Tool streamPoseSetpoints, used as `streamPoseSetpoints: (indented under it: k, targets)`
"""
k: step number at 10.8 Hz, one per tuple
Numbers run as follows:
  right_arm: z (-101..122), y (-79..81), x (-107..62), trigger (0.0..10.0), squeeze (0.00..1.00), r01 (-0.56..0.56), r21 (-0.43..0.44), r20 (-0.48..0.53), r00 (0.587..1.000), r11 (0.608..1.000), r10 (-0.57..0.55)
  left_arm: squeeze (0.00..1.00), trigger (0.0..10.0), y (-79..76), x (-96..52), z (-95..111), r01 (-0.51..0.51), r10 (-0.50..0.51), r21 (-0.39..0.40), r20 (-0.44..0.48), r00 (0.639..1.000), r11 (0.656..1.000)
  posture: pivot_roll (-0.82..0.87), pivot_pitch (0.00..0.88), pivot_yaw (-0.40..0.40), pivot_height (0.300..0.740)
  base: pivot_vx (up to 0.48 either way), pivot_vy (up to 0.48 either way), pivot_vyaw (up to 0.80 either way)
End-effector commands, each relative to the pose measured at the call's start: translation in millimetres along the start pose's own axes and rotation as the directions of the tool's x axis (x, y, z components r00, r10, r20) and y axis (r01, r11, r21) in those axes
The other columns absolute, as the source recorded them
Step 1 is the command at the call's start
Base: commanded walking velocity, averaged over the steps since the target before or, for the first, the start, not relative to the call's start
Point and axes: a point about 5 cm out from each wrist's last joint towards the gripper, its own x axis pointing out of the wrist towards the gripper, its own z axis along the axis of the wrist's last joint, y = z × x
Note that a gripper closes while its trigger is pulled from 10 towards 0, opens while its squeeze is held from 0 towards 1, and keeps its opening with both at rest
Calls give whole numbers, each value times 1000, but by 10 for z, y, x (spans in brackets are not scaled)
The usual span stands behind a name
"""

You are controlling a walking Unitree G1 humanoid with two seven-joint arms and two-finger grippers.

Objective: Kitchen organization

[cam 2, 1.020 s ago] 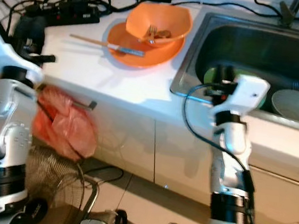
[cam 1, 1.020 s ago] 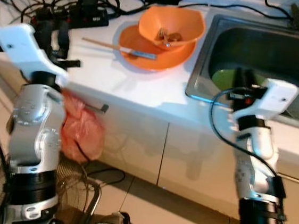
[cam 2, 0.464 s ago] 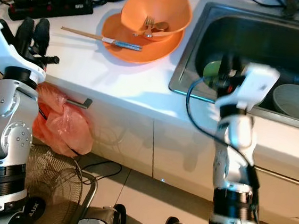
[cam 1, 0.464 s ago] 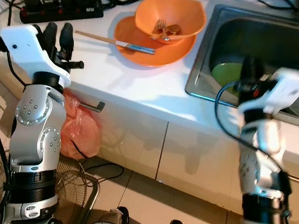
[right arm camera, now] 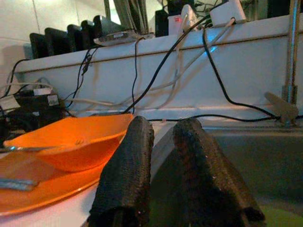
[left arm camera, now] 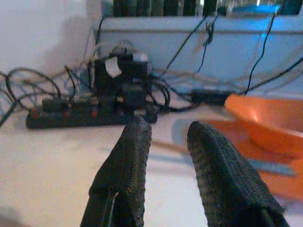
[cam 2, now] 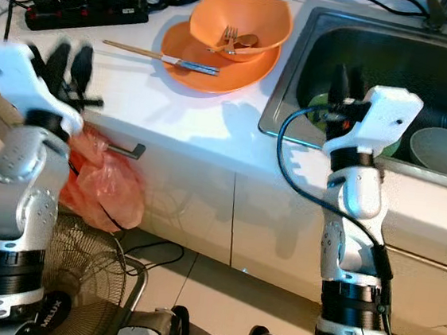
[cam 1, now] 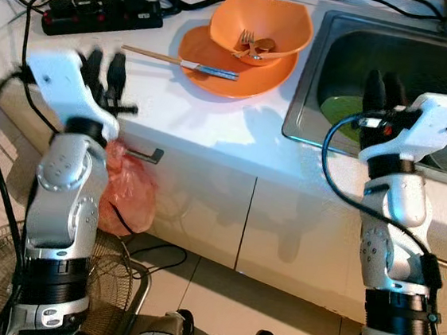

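Over the last second the right arm has come up a little and the left has moved sideways, and the head camera has shifted a little as the robot settled, so the slide of the whole scene is not a move of the dishes. The left gripper (cam 1: 106, 65) now stands raised near the front left of the surface, empty, its two black fingers (left arm camera: 128, 165) a small gap apart and aimed toward the power strip (cam 1: 103, 19) and the tangle of cables at the back edge. The right gripper (cam 1: 383, 90) has lifted to the near rim of the sink (cam 1: 312, 81), also empty, its fingers (right arm camera: 125, 175) close together with only a narrow slit between them, hanging over the basin just above a green plate (cam 1: 341, 112) lying on the bottom. The dishes themselves have not been touched: the orange bowl (cam 1: 262, 27) sits in the orange plate (cam 1: 234, 69) near the back of the surface beside the sink, a fork (cam 1: 249, 42) rests inside the bowl, and a pair of chopsticks (cam 1: 179, 60) lies across the plate's left rim onto the bare surface. A pale bowl (cam 2: 441, 150) sits in the right part of the basin. An orange plastic bag (cam 1: 129, 193) hangs from a cabinet handle below the left arm. Judging by this, the tidying proper has hardly begun; the arms look merely staged, and the stacked orange dishes with their cutlery seem the likeliest first load for the sink.
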Motion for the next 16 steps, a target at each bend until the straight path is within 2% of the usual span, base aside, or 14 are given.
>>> streamPoseSetpoints:
  k: [1,3,5,13,15,16]
  targets:
    - [-49,29,-29,10000,0,-14,-7,-29,999,1000,14,0,10000,16,-7,-6,9,-9,6,-8,1000,1000,128,154,89,740,0,0,0]
    - [-85,38,-39,10000,0,-7,1,-47,999,1000,7,0,10000,-22,-7,-21,11,-11,2,-18,1000,1000,133,169,87,740,0,0,0]
    - [-128,35,-40,10000,0,7,14,-77,997,1000,-6,0,10000,14,-3,-17,-4,4,3,-13,1000,1000,139,178,88,740,0,0,-400]
    - [-122,53,-40,10000,0,-7,-4,-65,998,1000,6,0,10000,30,-8,16,-35,35,-5,4,999,999,145,187,87,740,0,0,-165]
    - [-129,60,-40,10000,0,-5,9,-69,998,1000,6,0,10000,26,-6,16,-37,37,-7,6,999,999,144,186,87,740,0,0,0]
    - [-143,64,-38,10000,0,-7,18,-83,996,1000,9,0,10000,28,-3,19,-40,41,-7,8,999,999,146,185,86,740,0,0,-800]
